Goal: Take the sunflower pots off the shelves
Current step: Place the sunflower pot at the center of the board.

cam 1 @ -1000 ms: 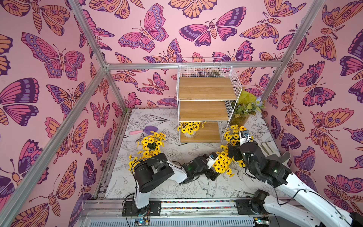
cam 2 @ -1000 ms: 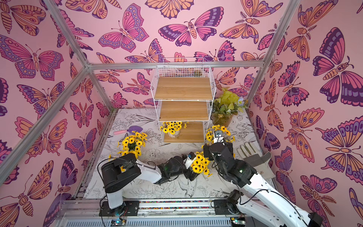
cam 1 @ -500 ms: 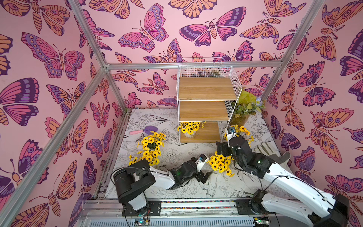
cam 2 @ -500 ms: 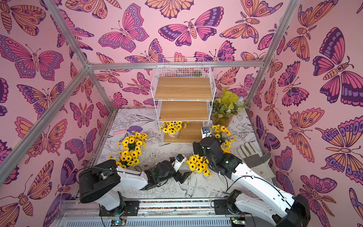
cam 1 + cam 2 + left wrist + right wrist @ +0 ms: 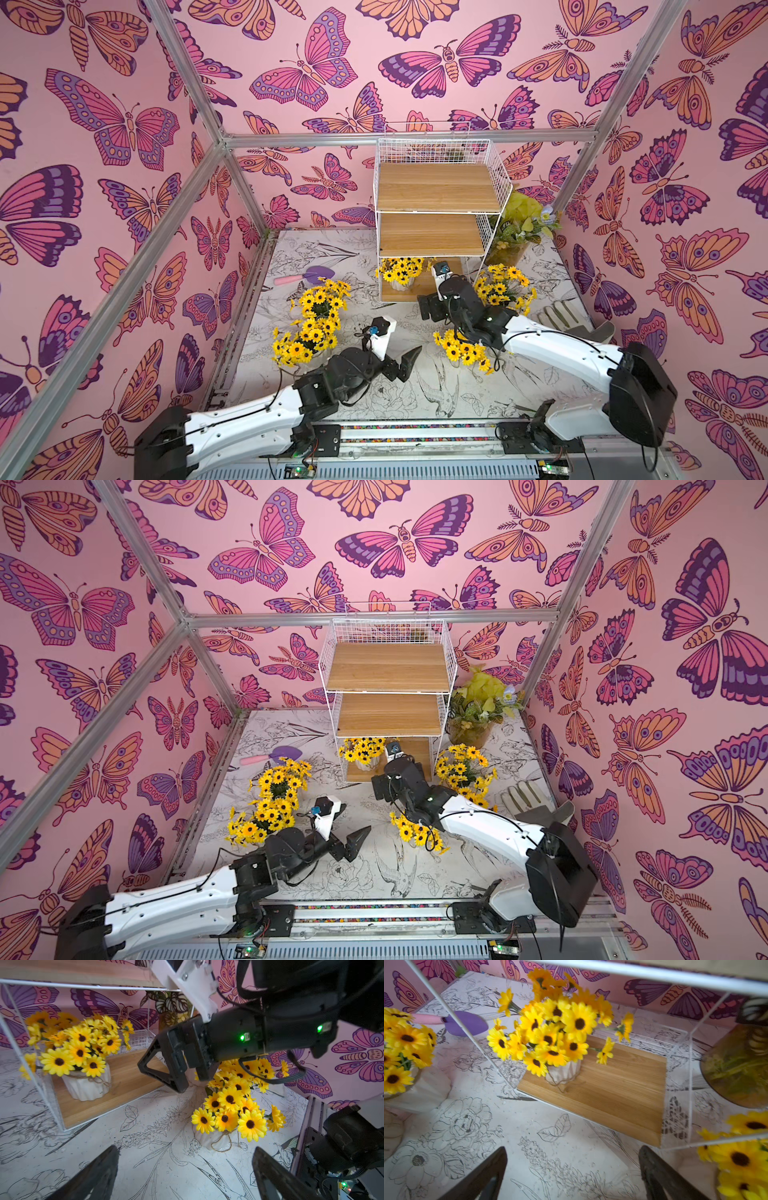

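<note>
Our left end effector (image 5: 186, 1148) and right end effector (image 5: 572, 1148) gape wide, empty, over the counter (image 5: 529, 1126); we see one sunflower pot (image 5: 563, 1072) on the bottom board of the shelves (image 5: 623, 1088).

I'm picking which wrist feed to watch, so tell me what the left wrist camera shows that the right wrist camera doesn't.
Only the left wrist view shows the right arm and, close by it, a sunflower pot on the table. Only the right wrist view shows the purple trowel. Both show the sunflower pot on the bottom shelf, standing upright on its wooden board.
</note>
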You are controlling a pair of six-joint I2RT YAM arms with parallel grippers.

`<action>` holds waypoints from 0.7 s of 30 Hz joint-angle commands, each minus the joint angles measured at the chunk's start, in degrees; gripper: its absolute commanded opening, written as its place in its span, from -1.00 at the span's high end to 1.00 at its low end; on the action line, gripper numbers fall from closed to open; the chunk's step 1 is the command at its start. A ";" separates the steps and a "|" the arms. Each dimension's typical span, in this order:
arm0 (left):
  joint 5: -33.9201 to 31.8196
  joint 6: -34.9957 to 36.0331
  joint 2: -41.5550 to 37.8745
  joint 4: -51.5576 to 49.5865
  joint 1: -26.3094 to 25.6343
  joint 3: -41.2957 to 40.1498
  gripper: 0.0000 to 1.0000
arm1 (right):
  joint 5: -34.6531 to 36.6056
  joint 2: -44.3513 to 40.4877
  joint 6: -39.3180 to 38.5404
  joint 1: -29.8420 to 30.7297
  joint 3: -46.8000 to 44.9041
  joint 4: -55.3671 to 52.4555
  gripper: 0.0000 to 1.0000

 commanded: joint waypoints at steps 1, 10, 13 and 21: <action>-4.20 -1.74 -4.64 -12.25 -0.15 -1.00 -1.00 | 1.24 3.88 2.08 1.28 2.43 3.15 -0.98; -6.65 -3.35 -13.16 -21.51 -0.15 -0.92 -0.99 | 3.98 16.00 5.51 3.75 5.45 10.55 -0.98; -6.75 -3.08 -15.31 -23.14 -0.14 -0.95 -1.00 | 4.82 19.21 6.35 3.78 5.90 14.23 -0.98; -6.66 -3.35 -19.09 -25.95 -0.05 -1.00 -1.00 | 7.08 26.16 6.29 3.78 6.80 23.95 -0.98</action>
